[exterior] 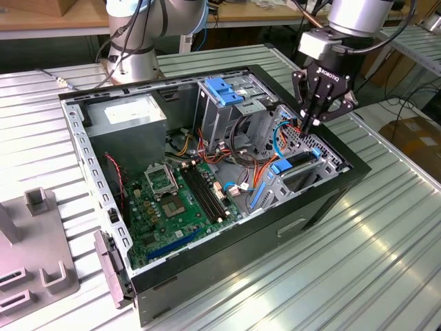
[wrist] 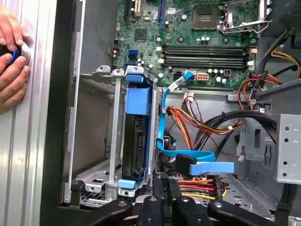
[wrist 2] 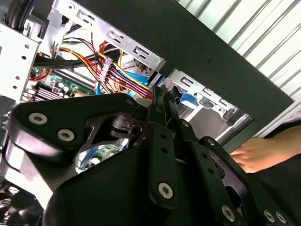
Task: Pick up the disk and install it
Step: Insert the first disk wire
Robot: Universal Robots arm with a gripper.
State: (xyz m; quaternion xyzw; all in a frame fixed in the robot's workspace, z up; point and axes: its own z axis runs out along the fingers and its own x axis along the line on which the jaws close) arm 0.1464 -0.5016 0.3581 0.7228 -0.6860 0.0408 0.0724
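The disk [wrist: 136, 136], stiff, fairly heavy and probably shock-sensitive, sits edge-up in the drive bay at the computer case's [exterior: 331, 189] front corner, best gripped by its blue-bracketed edges, beneath the clenched end effector [exterior: 308, 124].

A tabletop [exterior: 386, 241] of ribbed, silvery metal slats fills the scene, catching bright glare in long streaks toward its near edge. Behind its far edge runs a wooden workbench [exterior: 62, 17] with dark space beneath. Past the tabletop's edge on the exterior view's right, a brown cardboard box [exterior: 413, 138] sits on the floor beside loose cables.
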